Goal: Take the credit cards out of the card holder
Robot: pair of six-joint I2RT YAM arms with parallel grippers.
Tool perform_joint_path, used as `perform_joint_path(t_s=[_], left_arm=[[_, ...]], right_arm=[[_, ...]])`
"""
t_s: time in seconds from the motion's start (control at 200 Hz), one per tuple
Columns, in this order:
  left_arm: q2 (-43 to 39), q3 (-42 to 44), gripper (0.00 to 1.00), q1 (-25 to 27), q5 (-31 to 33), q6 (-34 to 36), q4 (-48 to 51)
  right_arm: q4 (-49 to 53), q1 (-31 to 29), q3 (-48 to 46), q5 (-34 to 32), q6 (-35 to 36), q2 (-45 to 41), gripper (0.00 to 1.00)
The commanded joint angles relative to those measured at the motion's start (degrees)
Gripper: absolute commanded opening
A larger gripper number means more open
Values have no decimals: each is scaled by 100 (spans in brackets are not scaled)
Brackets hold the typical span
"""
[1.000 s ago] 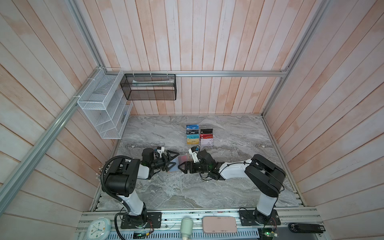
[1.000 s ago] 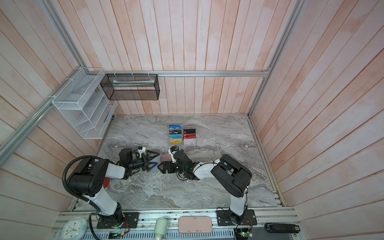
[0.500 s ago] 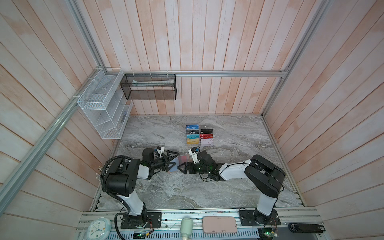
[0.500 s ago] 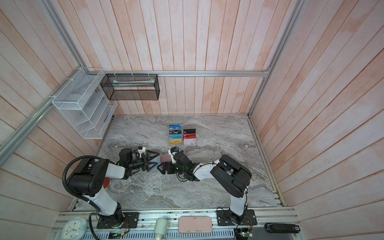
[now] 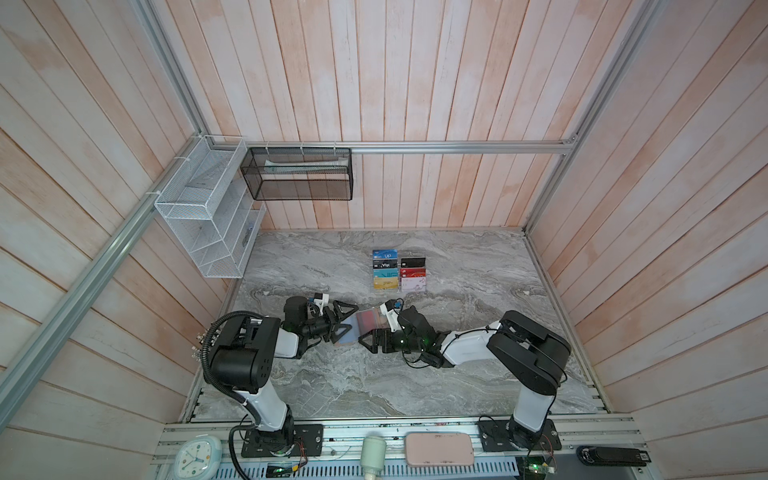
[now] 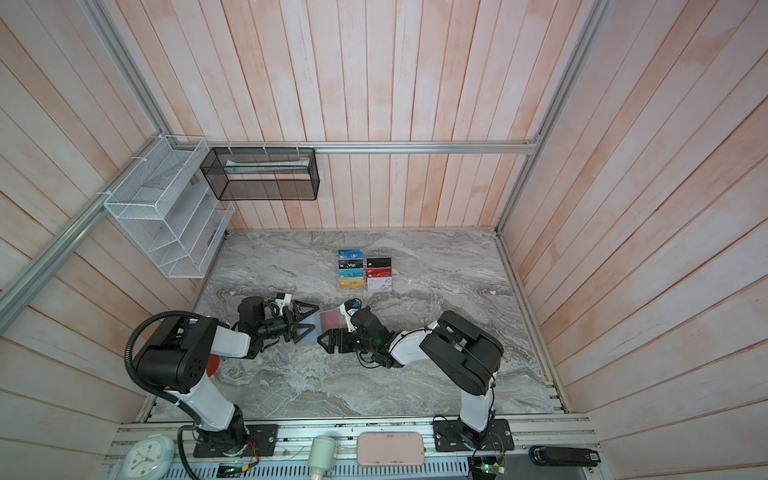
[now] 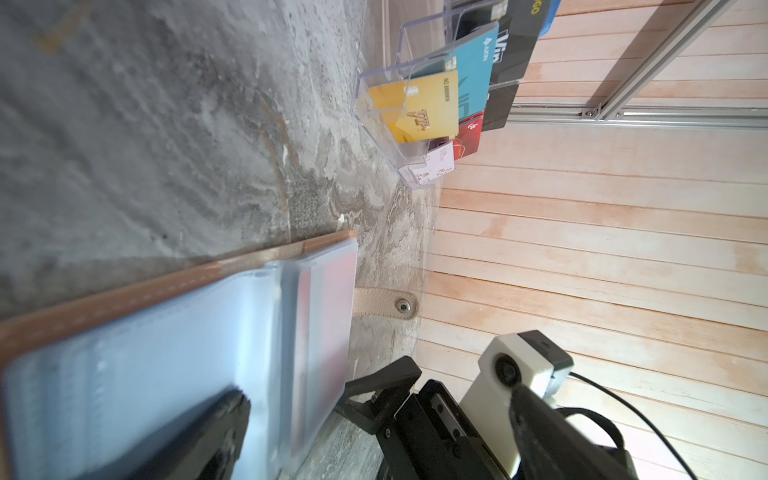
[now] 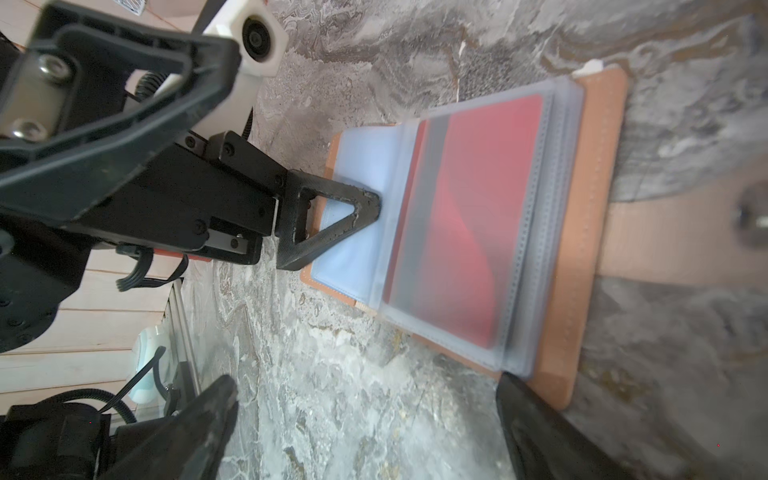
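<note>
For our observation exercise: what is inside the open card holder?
The card holder shows translucent sleeves; the top one holds a red card. The facing page looks empty. Sleeves stacked beneath are covered, so any other cards cannot be seen.

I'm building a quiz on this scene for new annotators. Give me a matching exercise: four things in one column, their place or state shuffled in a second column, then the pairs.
Things
1. card holder
2. dark red card
3. clear rack
4. pink case

Place or state
A. lying on the front rail
B. lying open, sleeves showing
C. inside a frosted sleeve
D. standing farther back, coloured cards in tiers

Pairs: 1-B, 2-C, 3-D, 4-A
</note>
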State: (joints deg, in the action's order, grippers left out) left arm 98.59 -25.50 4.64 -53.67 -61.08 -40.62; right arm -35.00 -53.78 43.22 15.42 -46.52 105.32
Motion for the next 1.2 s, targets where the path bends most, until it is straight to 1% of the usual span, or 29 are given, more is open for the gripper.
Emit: perform_joint_path(t_s=[0.0,0.34,0.705,0.83,1.195], left_arm=[[262,80,100,-36,426,153,590],[270,97,100,-36,425,167,579],[280,137,100,-34,419,151,538],[293,133,100,-34,410,152,525],[293,176,100,-34,401,126,469]], right_arm=[[54,-19,3,-21,-18,-11,98],[233,16,314,8,54,50,98],[26,86,395,-40,-260,129,98],[19,104,448,-89,-301,169,98],[-76,104,617,70,-327,315,98]])
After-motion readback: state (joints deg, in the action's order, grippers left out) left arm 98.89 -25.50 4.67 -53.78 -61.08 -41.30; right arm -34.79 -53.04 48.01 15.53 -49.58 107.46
